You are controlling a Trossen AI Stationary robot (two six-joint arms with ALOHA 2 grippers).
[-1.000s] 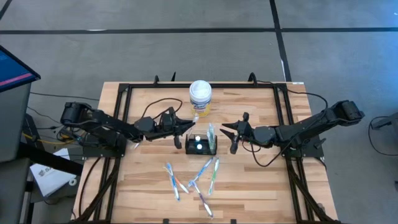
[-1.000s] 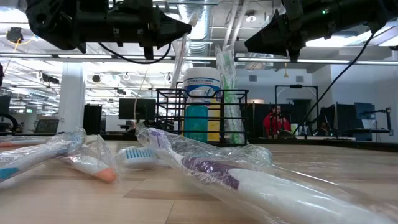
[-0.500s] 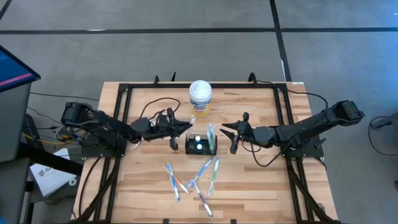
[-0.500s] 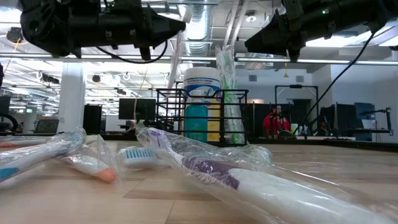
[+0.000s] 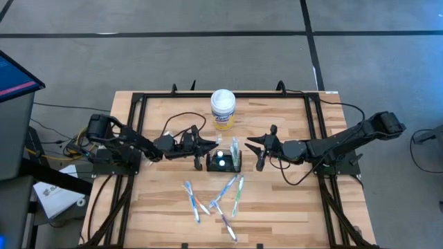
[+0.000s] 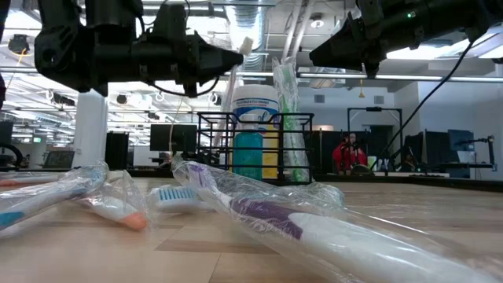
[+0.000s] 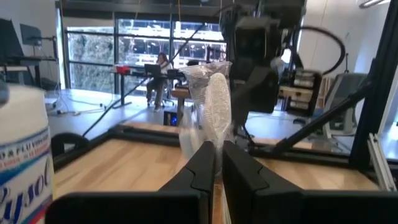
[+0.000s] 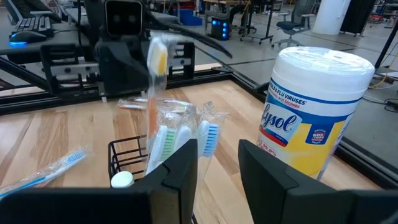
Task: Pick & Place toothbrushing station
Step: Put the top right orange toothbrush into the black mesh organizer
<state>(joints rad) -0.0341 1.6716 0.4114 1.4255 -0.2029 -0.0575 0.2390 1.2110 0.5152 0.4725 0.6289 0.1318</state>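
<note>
The left gripper (image 5: 205, 146), left of frame centre, pinches a wrapped toothbrush (image 7: 210, 115) just beside the toothbrushing station (image 5: 223, 160) at mid-table. The step looks like loading; next, lowering it inside. The right gripper (image 5: 253, 146) waits parted, empty, right of the holder.

Open office (image 6: 118, 141) (monitors, desks), windows (image 7: 93, 56).
</note>
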